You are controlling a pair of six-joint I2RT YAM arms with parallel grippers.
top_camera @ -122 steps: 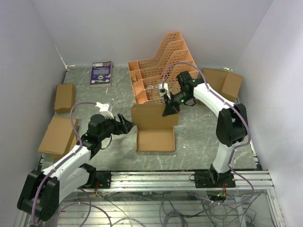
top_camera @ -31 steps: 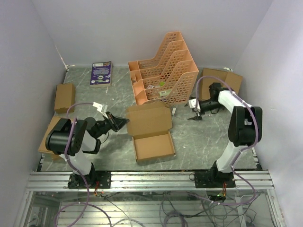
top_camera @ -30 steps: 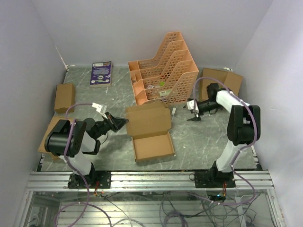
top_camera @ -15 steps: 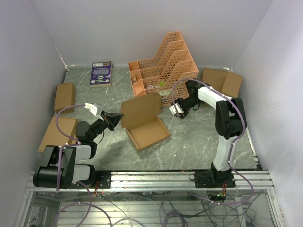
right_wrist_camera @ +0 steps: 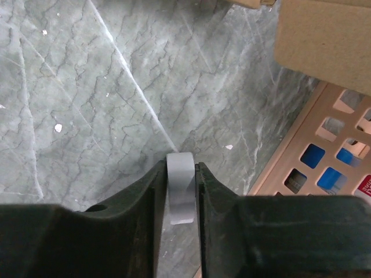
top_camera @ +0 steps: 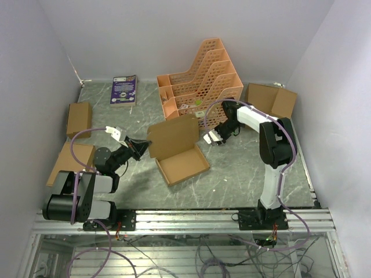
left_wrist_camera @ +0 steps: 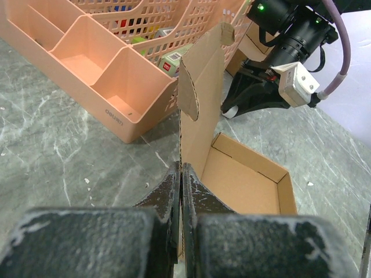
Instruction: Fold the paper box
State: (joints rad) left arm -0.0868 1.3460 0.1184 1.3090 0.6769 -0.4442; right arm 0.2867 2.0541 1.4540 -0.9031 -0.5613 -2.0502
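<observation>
Grey marble table (top_camera: 243, 168): paper box (top_camera: 182, 165), orange rack (top_camera: 200, 81), book (top_camera: 124, 90), cardboard boxes (top_camera: 79, 119).

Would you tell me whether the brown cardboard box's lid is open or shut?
Open: the lid of the brown cardboard box stands raised over the bare tray, its edge pinched by the left gripper.

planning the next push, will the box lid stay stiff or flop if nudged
Probably flexes: the lid is one thin cardboard sheet standing upright, with the left gripper shut on just its edge. The box looks light and shallow, so it would likely slide on the table rather than resist.
</observation>
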